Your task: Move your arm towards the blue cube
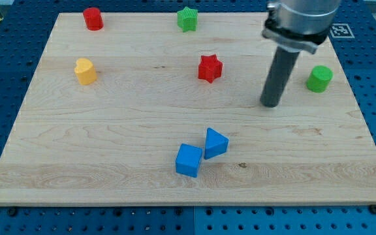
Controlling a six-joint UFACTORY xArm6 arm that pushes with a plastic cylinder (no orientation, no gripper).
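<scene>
1. Camera view shows a light wooden desk [109, 130] lying on a blue perforated base [5, 65], with small coloured blocks spread over it.
2. My tip [271, 104], the lower end of a straight dark rod, rests on the wood at the view's right, roughly mid-height on the board. The end effector is only this rod: it has nothing that opens or closes, and it has hold of nothing.
3. The small blue cube [188, 160] sits low on the board near its middle, well apart from my tip, down and toward the view's left of it.
4. A blue wedge-shaped block [215, 143] stands just beside the blue cube on its upper right, touching it or nearly so; I cannot tell which. This block lies between the cube and my tip.
5. A red star-shaped block [209, 68] is left of my tip and slightly higher, clearly apart from it.
6. A green cylinder [319, 78] stands near the board's right edge, right of the rod.
7. A green star-shaped block [187, 19] sits at the view's top centre.
8. A red cylinder [93, 18] is at the top left, and a yellow rounded block [85, 71] lies below it on the left side.
</scene>
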